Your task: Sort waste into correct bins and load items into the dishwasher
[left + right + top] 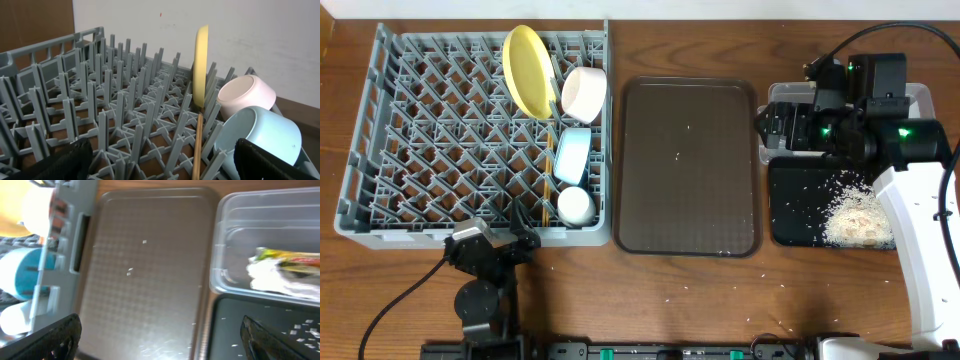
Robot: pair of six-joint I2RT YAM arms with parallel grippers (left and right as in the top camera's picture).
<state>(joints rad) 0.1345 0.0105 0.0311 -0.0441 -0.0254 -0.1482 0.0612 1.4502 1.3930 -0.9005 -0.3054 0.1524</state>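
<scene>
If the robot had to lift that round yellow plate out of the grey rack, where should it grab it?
Probably the top rim, coming straight down from above. The round yellow plate stands on edge among the pegs of the grey plastic rack, so its thin upper edge is the freest part; the white bowl crowds one side.

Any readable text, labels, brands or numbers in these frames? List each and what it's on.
No text is legible in any view.
Snack wrapper in the clear container: coloured print, too blurred to read.
Dish rack, brown tray, black tray: no markings visible.
</scene>
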